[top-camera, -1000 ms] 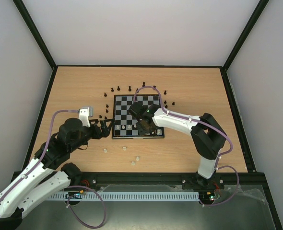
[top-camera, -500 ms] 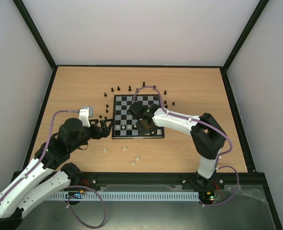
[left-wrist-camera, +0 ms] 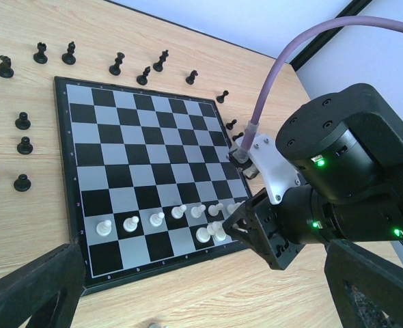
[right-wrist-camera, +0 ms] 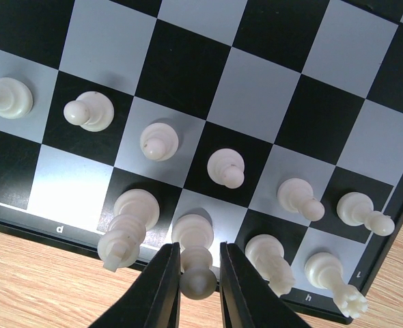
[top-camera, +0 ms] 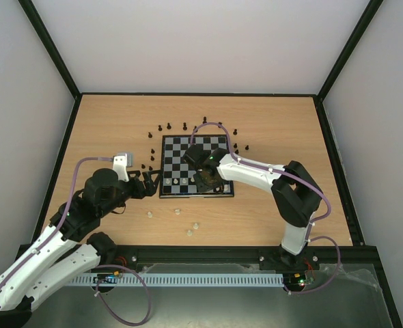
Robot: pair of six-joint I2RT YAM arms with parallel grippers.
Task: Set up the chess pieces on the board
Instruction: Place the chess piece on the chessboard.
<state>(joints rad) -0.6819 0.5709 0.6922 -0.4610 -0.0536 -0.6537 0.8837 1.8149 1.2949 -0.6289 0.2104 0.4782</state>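
Right gripper [right-wrist-camera: 198,249]: low over the near edge of the board [right-wrist-camera: 256,89], its dark fingers [right-wrist-camera: 164,294] close on either side of a round-headed cream piece [right-wrist-camera: 198,280]; a thin dark line shows on one side, so I cannot tell whether they pinch it or have let go
Piece in hand: upright on a light back-row square, between a taller cream piece [right-wrist-camera: 130,229] and a shorter one [right-wrist-camera: 270,256], two squares in from the corner marked h
Change: almost none; against the views from half a second and a full second earlier, the right arm sits over the same square and no chessman on the board or table has shifted
Left arm: its wrist may have drawn back a touch toward its base; the difference is too slight to be sure
Meaning: the stillness reads as the end of a placement, with the piece seated and the release either pending or barely begun; this is a judgement
Left gripper [top-camera: 150,183]: jaws spread wide and empty, hovering just off the board's left edge near the front corner
Cream pawns [right-wrist-camera: 159,140]: lined along the second row, one to a square
Loose cream pieces [top-camera: 189,233]: four lie on the wooden table [top-camera: 276,116] in front of the board
Black pieces [left-wrist-camera: 68,53]: all stand on the table around the far and side edges, none on a square
Progress: likely under halfway, with white part-built and black not started
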